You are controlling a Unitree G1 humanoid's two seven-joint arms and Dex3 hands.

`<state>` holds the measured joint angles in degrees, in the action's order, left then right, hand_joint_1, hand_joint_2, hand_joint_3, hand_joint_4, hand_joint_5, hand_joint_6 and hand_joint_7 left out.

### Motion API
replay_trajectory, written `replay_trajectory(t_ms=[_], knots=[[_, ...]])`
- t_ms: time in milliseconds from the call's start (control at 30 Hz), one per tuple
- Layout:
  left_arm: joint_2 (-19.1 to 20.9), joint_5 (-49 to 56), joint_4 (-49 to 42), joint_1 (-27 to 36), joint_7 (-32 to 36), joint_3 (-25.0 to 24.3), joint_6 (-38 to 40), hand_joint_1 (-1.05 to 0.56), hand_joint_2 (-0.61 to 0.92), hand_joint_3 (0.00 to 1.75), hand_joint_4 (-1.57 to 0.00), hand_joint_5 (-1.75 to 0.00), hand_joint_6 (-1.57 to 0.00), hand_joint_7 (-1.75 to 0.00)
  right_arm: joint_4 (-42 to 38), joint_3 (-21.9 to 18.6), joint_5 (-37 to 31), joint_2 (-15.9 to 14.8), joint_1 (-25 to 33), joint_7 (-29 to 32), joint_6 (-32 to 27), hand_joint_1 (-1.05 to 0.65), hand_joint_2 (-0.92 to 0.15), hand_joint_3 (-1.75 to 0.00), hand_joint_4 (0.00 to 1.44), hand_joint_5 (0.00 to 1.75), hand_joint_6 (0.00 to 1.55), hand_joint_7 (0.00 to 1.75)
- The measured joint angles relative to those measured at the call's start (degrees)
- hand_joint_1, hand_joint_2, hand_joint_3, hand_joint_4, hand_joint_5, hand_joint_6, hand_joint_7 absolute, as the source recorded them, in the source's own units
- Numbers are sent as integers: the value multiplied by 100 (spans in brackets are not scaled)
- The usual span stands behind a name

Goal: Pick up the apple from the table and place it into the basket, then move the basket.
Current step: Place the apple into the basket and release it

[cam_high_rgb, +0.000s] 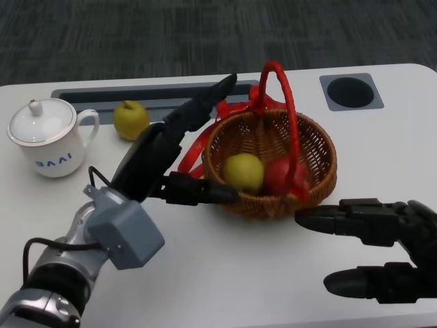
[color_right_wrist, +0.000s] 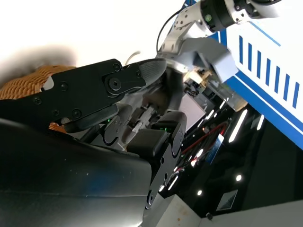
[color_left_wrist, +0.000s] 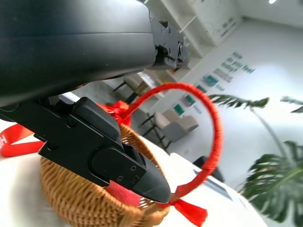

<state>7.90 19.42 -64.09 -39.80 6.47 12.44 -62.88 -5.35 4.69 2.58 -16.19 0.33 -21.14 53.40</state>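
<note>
In the head view, a round woven wicker basket [cam_high_rgb: 273, 164] with a tall red-wrapped hoop handle [cam_high_rgb: 285, 109] and red ribbon stands mid-table, holding a yellow-green apple [cam_high_rgb: 244, 171] and a red fruit [cam_high_rgb: 281, 175] side by side. The left hand [cam_high_rgb: 179, 152] is spread at the basket's near-left rim, one finger reaching up beside the handle's base, another hovering above the rim; it holds nothing. The right hand [cam_high_rgb: 372, 249] hovers just right of the basket, fingers apart and empty. A second yellow-green apple [cam_high_rgb: 131, 119] sits well apart near a white lidded ceramic mug [cam_high_rgb: 46, 137].

The left wrist view shows a dark finger [color_left_wrist: 118, 161] right over the wicker rim, the red handle [color_left_wrist: 213, 137] arching beyond.

The right wrist view shows black fingers [color_right_wrist: 90, 90] and a sliver of wicker [color_right_wrist: 23, 82].

With an apple inside, moving the basket looks like the remaining step. The wicker should be light, stiff and rough enough to grip; the handle's top seems the surest hold, though the load may swing and the fruit roll.
</note>
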Motion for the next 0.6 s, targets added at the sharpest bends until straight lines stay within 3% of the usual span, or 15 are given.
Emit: replay_trajectory(t_ms=[200,600], knots=[[179,-802,571,619,-676,-218,-425,-57,70,0,-68,-10,-62,-7,-105,-231,-9,-260,-303,-44,53,-51,-85,0,86,1,78,1],[673,-2381,2066,1885,-2195,-474,-277,-44,66,0,-96,-11,-90,-8,-858,-402,-305,-385,-1073,-23,183,-48,-82,0,87,0,79,0]])
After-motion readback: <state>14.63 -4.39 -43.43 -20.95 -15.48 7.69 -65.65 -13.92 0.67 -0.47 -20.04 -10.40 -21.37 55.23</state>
